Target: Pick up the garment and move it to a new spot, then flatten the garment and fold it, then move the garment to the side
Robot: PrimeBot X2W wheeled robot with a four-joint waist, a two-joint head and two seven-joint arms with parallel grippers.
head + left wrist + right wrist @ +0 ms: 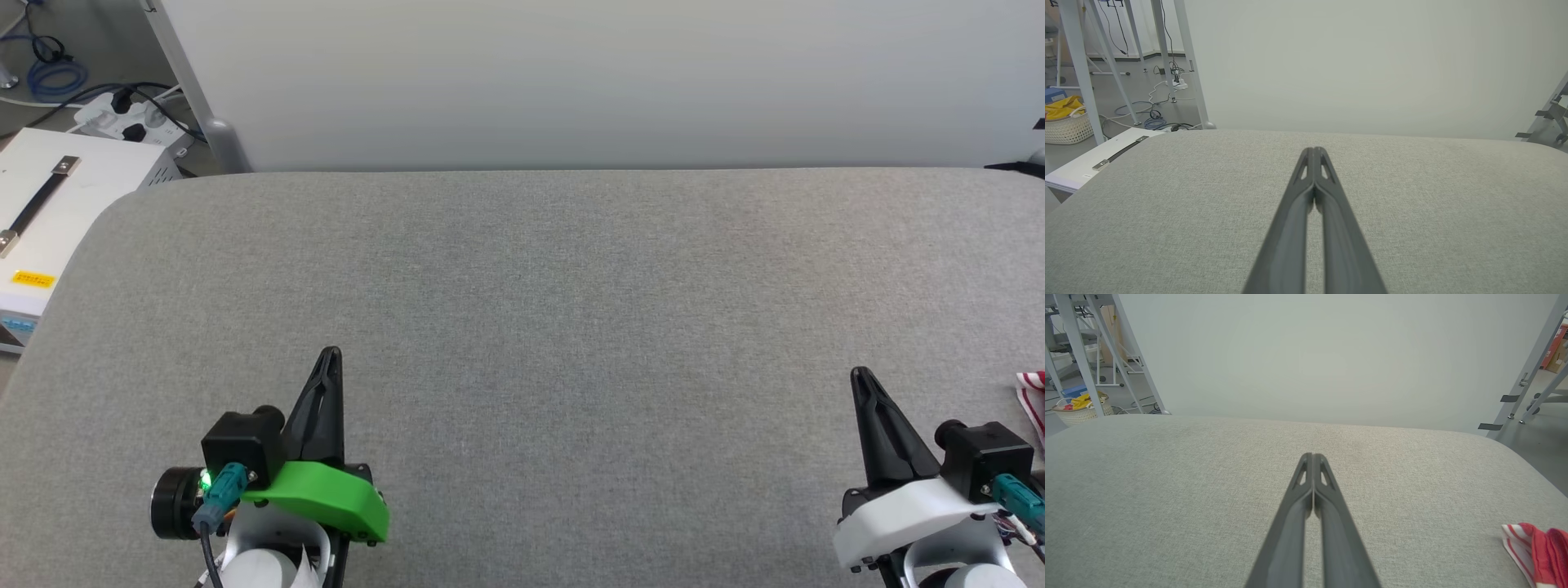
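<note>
The garment (1033,398) lies at the far right edge of the head frame, near the right end effector (859,377), so that arm is judged the nearer. Only a bunched corner shows: soft red cloth with white-and-red striped trim, its long axis not readable. The right end effector and the left end effector (329,355) each have dark tapered fingers pressed together over the grey woven desk (571,286).

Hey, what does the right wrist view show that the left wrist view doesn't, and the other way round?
The right wrist view adds the red garment with striped trim, at its lower right edge. The left wrist view adds a white case with a black strap handle beside the table, and a power strip on the floor. Shared: the grey fabric table, the pale wall panel, a basket holding yellow cloth, and a shut, empty pincer: left pincer, right pincer.
</note>
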